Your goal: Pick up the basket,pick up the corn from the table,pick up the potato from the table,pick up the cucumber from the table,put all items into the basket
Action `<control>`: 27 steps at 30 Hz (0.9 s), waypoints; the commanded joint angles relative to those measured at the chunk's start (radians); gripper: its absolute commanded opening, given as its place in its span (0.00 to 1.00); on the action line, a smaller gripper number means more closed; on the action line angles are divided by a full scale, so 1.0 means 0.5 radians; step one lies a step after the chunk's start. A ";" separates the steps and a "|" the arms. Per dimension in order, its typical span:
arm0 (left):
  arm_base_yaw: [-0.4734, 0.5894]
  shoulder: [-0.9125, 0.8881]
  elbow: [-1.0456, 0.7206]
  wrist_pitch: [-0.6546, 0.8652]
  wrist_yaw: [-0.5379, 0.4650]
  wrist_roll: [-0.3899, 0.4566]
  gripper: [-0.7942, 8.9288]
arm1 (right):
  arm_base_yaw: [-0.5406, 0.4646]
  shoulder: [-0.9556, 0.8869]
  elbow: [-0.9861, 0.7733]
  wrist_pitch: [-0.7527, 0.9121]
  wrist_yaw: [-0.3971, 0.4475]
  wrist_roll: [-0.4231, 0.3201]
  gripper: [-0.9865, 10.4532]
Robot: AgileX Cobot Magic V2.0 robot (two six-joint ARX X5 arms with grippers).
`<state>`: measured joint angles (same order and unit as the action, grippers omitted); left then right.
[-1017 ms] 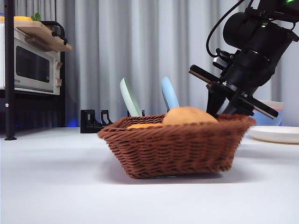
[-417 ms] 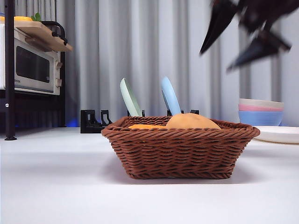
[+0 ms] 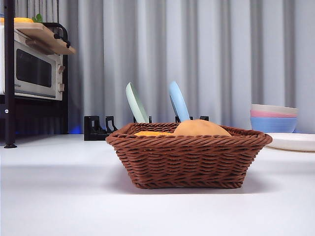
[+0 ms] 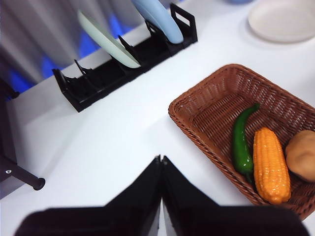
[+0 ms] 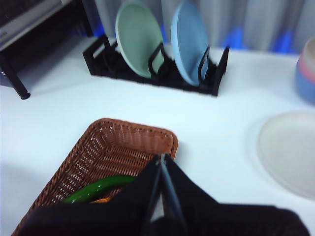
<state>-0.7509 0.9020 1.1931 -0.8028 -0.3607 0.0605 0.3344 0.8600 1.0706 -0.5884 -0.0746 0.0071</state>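
Observation:
The brown wicker basket (image 3: 187, 160) stands on the white table (image 3: 59, 196). It holds the green cucumber (image 4: 241, 142), the orange-yellow corn (image 4: 269, 164) and the tan potato (image 4: 301, 155), side by side. The front view shows only the potato's top (image 3: 199, 128) and a sliver of corn (image 3: 150, 133) above the rim. My left gripper (image 4: 161, 162) is shut and empty, high above the table beside the basket (image 4: 246, 103). My right gripper (image 5: 161, 162) is shut and empty, high over the basket (image 5: 118, 152), with the cucumber (image 5: 98, 188) partly behind its jaws. Neither arm shows in the front view.
A black dish rack (image 3: 98, 129) with a green plate (image 3: 136, 104) and a blue plate (image 3: 178, 102) stands behind the basket. Stacked bowls (image 3: 274, 118) and a white plate (image 3: 290, 141) are at the right. A microwave on a black stand (image 3: 32, 71) is at the left.
The arm that was low behind the basket's right end has lifted up and out of the front view. The basket shifted slightly and settled level.

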 commanded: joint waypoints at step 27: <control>0.000 -0.678 -0.873 0.204 0.043 -0.068 0.08 | 0.002 -0.419 -0.599 0.112 0.009 0.252 0.09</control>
<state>-0.7509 0.5648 0.7624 -0.7032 -0.3443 0.0395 0.3344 0.6521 0.7753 -0.5346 -0.0746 0.1200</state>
